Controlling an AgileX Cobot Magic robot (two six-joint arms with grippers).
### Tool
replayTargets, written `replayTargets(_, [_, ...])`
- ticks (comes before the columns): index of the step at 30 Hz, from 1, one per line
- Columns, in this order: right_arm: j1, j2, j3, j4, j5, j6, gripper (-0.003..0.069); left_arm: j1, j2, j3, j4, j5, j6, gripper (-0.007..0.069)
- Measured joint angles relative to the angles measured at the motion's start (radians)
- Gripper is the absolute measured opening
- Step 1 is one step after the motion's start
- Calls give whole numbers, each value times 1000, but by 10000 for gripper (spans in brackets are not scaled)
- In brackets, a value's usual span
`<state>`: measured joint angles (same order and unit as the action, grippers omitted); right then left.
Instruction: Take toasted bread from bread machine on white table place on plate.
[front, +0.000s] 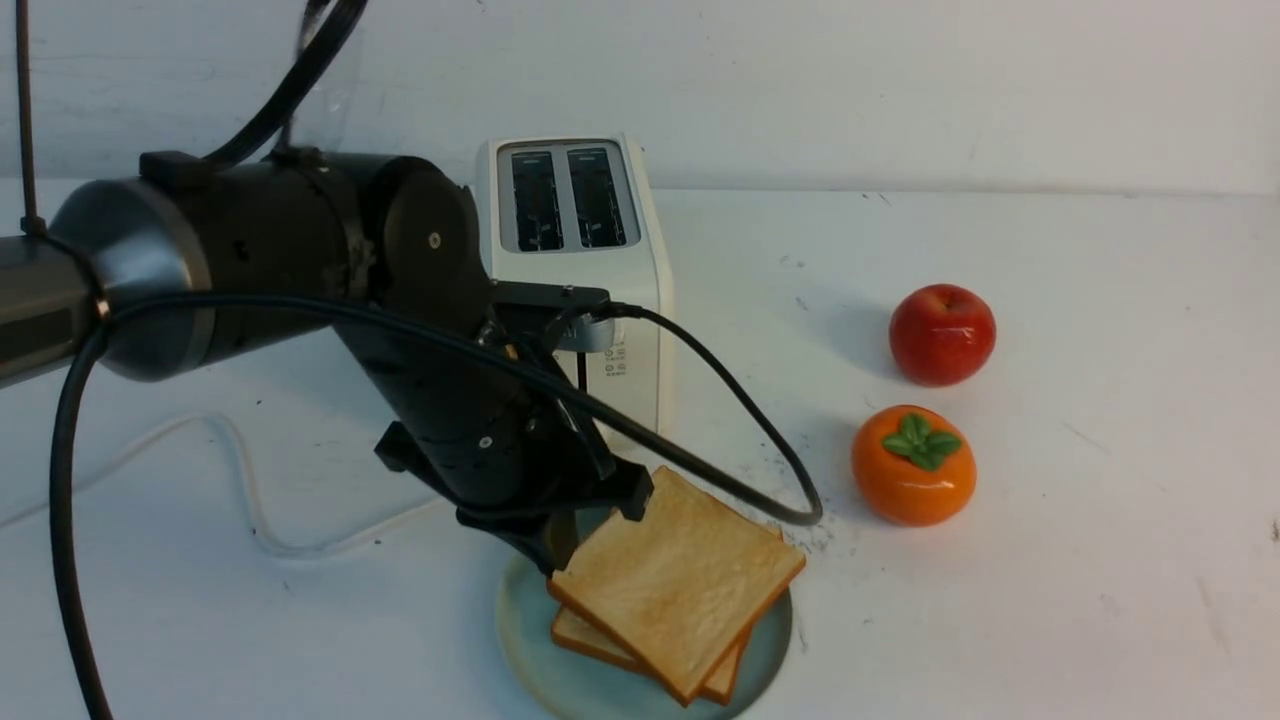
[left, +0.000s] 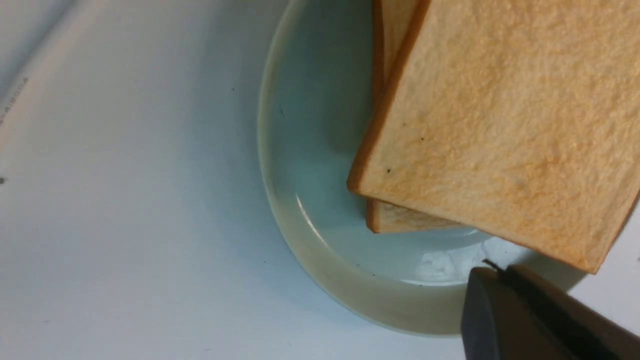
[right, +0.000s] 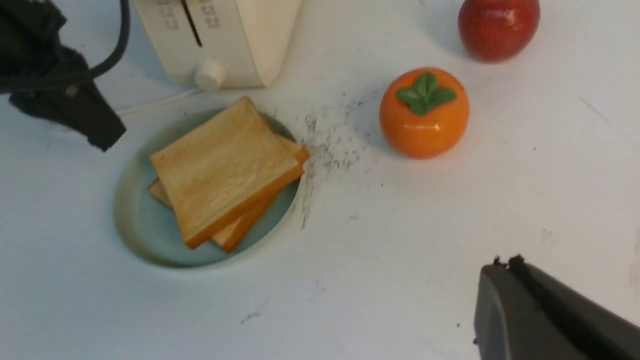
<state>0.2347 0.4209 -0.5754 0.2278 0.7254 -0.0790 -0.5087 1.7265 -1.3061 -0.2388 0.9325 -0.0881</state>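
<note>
Golden-tan square slices of toasted bread (front: 680, 585) lie stacked on the round pale teal plate (front: 515, 620) before the boxy white toaster (front: 640, 270), the upper one skewed and jutting past the rim. Left jaws are closed on nothing just beside its corner; right jaws, closed and empty too, hang well apart over the scuffed white counter (front: 1050, 600). Likely risk: the left arm (front: 440, 400) or its looping black cable (front: 740, 400) catches that overhang on withdrawal and drags the slice off.
</note>
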Motion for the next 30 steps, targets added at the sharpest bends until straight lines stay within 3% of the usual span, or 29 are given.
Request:
replayTargets(5, [0,0,73,0,-84,-1,-14,0,0,0,0,0,0,-14])
replayTargets(30, [0,0,111,4,-49,-1,1,0,0,0,3,22,0,-14])
